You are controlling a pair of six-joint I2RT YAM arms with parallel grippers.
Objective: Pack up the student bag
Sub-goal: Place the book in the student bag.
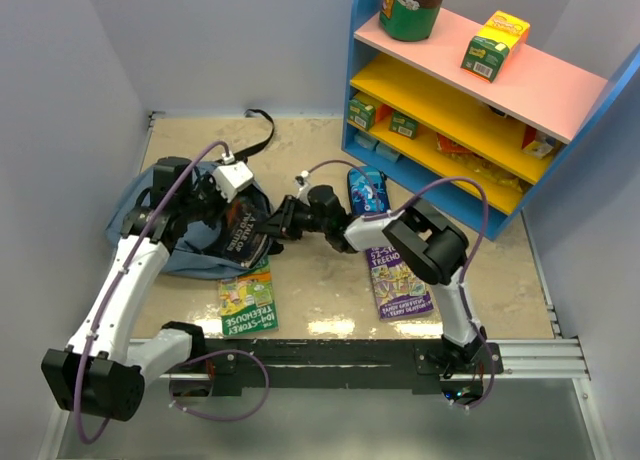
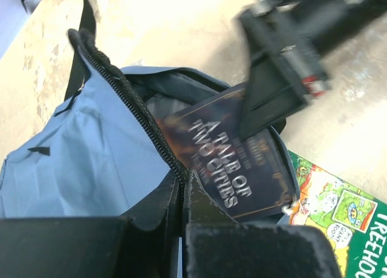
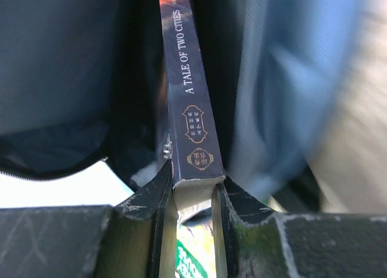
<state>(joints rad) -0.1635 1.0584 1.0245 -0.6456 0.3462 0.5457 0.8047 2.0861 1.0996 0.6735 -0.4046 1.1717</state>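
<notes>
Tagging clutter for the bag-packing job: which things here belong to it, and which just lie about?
Job: student bag; Two Cities book; probably green Treehouse book, purple Treehouse book, pencil case.
Lying about: shelf, juice carton, green tub.

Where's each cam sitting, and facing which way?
Top external: above, behind the bases, looking down on the beige table; left arm and right arm show.
Left wrist: on left arm, facing the open slate-blue fabric backpack; left claw pinches its zipper rim.
Right wrist: on right arm, looking along the dark "A Tale of Two Cities" paperback; right claw grips it.
Shared: both wrist views show that paperback partly inside the backpack.
</notes>
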